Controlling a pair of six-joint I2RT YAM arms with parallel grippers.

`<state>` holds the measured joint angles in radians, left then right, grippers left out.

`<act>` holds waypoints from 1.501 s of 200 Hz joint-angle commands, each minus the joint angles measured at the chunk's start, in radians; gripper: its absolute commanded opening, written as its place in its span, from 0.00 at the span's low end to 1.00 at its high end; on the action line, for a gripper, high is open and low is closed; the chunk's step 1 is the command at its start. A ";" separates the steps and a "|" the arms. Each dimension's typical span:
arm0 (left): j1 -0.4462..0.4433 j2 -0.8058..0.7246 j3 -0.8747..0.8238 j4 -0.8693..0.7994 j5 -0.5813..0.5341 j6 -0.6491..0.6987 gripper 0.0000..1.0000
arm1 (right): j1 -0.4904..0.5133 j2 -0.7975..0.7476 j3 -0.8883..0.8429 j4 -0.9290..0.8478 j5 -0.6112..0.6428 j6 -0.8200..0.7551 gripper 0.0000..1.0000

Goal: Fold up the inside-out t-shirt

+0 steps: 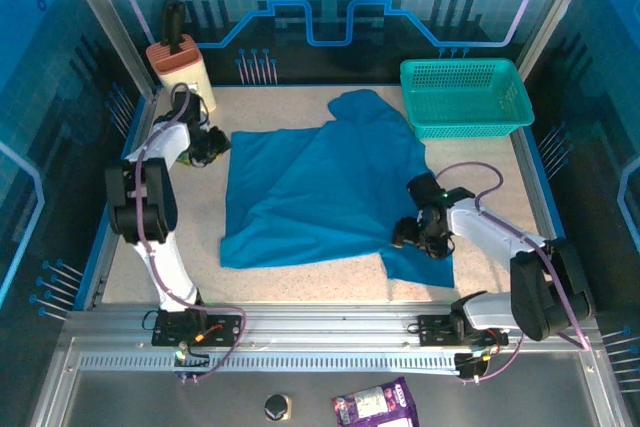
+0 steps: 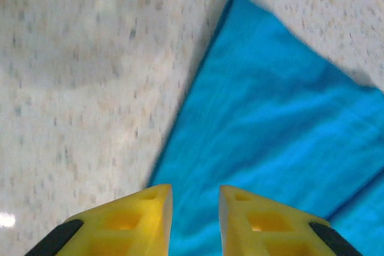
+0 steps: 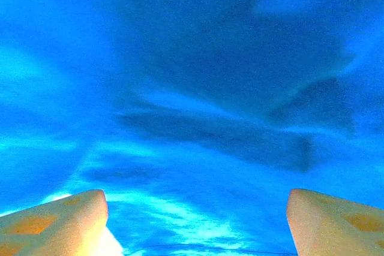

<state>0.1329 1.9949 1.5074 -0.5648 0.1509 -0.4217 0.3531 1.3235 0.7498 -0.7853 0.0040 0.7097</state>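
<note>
Beige table (image 1: 300, 282): blue t-shirt (image 1: 310, 187) lies flat at centre.
Right end effector (image 1: 408, 234): shirt's 5 o'clock; wrist view reveals it spread wide over cloth.
Left end effector (image 1: 208, 150): shirt's 10 o'clock; wrist view reveals a narrow gap, nothing pinched.

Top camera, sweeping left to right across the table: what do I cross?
left gripper → inside-out t-shirt → teal basket
</note>
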 commanded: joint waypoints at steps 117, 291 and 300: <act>-0.057 0.488 0.657 -0.324 -0.098 0.187 0.31 | -0.018 -0.079 0.155 -0.025 0.004 -0.073 0.80; -0.076 0.516 0.706 -0.348 -0.178 0.184 0.00 | -0.108 0.558 0.796 0.130 -0.002 -0.291 0.77; -0.075 0.496 0.698 -0.343 -0.182 0.187 0.00 | -0.117 0.619 0.867 0.122 -0.004 -0.299 0.78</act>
<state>0.0715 2.5214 2.2353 -0.9119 -0.0288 -0.2440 0.2737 1.8107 1.4723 -0.6632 0.0162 0.4648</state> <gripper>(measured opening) 0.052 0.777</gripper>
